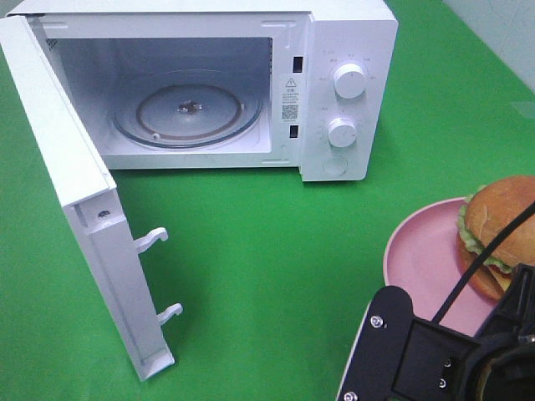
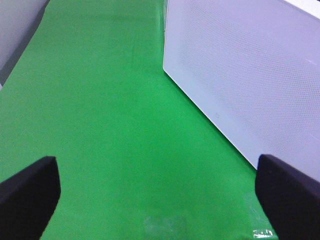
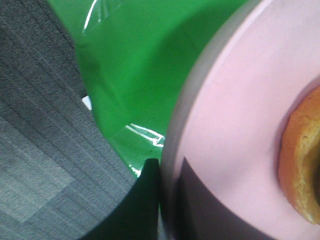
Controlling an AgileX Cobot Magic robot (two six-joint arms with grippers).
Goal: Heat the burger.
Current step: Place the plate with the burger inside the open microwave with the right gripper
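Right pincer [image 3: 159, 176] on pink plate [image 3: 225, 125] with burger [image 1: 501, 225]; microwave [image 1: 361, 42] open

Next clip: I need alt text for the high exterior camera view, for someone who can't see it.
A white microwave stands on a green table with its door swung wide open and the glass turntable bare. At the right edge a burger sits on a pink plate, with the black right arm at the bottom corner.
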